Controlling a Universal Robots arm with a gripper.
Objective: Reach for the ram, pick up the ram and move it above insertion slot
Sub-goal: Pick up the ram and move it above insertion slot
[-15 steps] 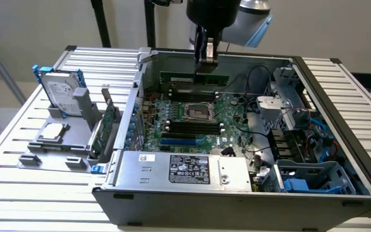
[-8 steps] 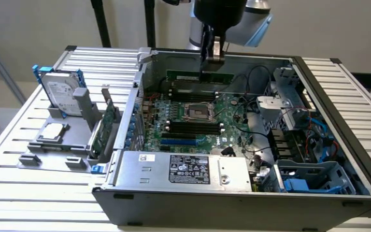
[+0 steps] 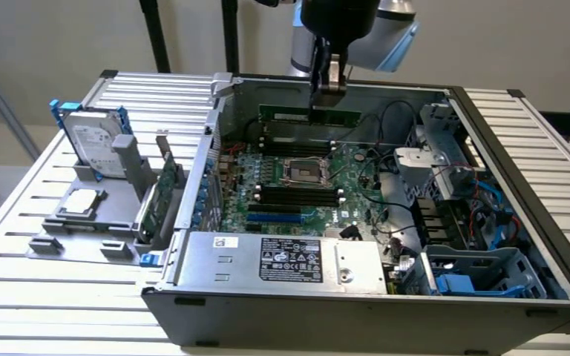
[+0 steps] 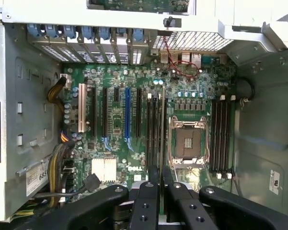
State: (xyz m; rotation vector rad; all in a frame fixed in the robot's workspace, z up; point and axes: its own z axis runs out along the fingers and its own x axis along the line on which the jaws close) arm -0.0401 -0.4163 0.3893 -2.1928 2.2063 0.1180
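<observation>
Exterior view has the end effector pinching the ram by its top edge, edge-on above the motherboard slots in the case; it looks light, stiff, fragile, best held by its edges.

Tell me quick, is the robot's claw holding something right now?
Gripper: jaws shut on the ram, a thin green stick held over the open computer case.
</observation>
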